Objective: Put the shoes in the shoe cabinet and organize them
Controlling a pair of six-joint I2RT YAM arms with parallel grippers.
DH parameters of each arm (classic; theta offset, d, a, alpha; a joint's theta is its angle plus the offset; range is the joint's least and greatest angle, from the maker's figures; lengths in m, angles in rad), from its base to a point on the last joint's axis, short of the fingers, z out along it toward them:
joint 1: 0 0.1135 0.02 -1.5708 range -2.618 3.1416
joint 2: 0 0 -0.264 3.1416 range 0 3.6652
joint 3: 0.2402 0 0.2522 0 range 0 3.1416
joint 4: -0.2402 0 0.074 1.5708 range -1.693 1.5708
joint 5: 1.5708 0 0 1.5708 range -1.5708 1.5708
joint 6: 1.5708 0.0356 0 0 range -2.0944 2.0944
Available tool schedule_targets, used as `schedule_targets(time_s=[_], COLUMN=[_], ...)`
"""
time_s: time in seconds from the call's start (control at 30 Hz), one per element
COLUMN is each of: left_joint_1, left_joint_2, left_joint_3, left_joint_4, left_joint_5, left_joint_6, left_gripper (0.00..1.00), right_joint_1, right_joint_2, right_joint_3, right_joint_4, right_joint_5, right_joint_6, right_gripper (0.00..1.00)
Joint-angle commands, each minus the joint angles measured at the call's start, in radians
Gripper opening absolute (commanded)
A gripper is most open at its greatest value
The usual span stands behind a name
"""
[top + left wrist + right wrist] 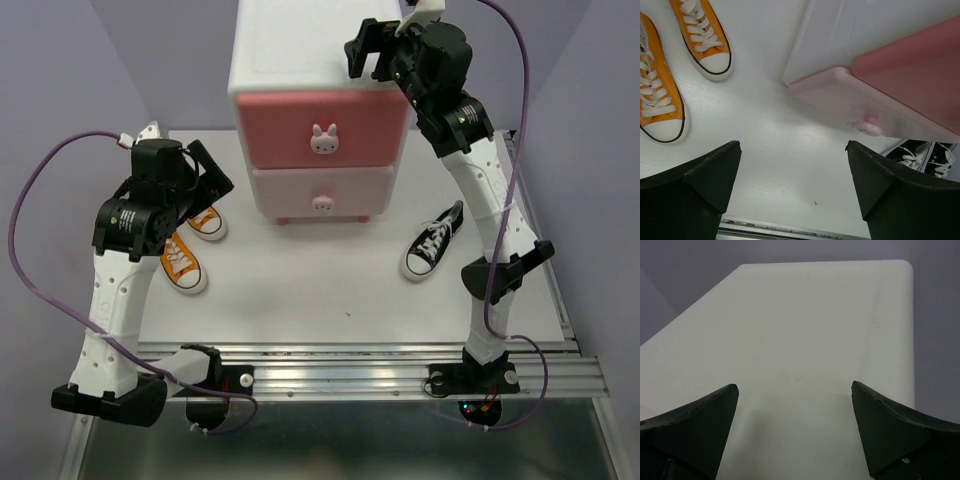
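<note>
Here, right gripper (794,385) spread over shoe cabinet (815,315) top; left gripper (792,145) spread near orange shoes (660,100).

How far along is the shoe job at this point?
Done: nothing, no shoe is stowed. The orange pair lies left of the cabinet and the black pair right of it; both drawers look shut. In hand: nothing. The left gripper hangs open by the orange pair, and the right gripper is open over the cabinet top. Left: open a drawer and load all four shoes.
</note>
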Motion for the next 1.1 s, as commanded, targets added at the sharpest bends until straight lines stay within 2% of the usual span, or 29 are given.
schedule_targets(time_s=[0.0,0.1,0.13,0.23,0.37,0.47,0.63,0.8,0.93,1.07], left_joint_1=[-0.084,-0.228,-0.332,-0.511,-0.656,-0.704,-0.716,-0.715,-0.672,-0.61], left_joint_2=[-0.021,0.027,0.069,0.168,0.244,0.264,0.339,0.379,0.387,0.408], left_joint_3=[0.072,0.132,0.157,0.299,0.382,0.379,0.405,0.416,0.367,0.379], left_joint_4=[0.011,0.012,0.009,-0.03,-0.029,0.046,0.127,0.225,0.328,0.356], left_joint_5=[-0.098,-0.193,-0.272,-0.4,-0.483,-0.496,-0.528,-0.552,-0.476,-0.437], left_joint_6=[-0.033,-0.064,-0.073,-0.108,-0.168,-0.182,-0.156,-0.058,-0.011,0.025], left_gripper=[0.99,0.99,0.99,0.99,0.99,0.99,0.99,0.99,0.99,0.99], right_joint_1=[0.014,0.025,0.035,0.045,0.054,0.054,0.054,0.054,0.054,0.054], right_joint_2=[0.045,0.055,0.06,0.074,0.074,0.066,0.055,0.038,0.038,0.042], right_joint_3=[0.003,-0.006,-0.008,-0.009,-0.022,-0.034,-0.045,-0.078,-0.077,-0.078], right_joint_4=[-0.121,-0.174,-0.188,-0.257,-0.285,-0.293,-0.305,-0.308,-0.303,-0.302], right_joint_5=[0.078,0.102,0.106,0.109,0.089,0.087,0.066,0.044,0.032,0.024], right_joint_6=[-0.031,-0.054,-0.06,-0.069,-0.066,-0.066,-0.045,-0.028,-0.022,-0.025], right_gripper=[1.0,1.0,1.0,1.0,1.0,1.0,1.0,1.0,1.0,1.0])
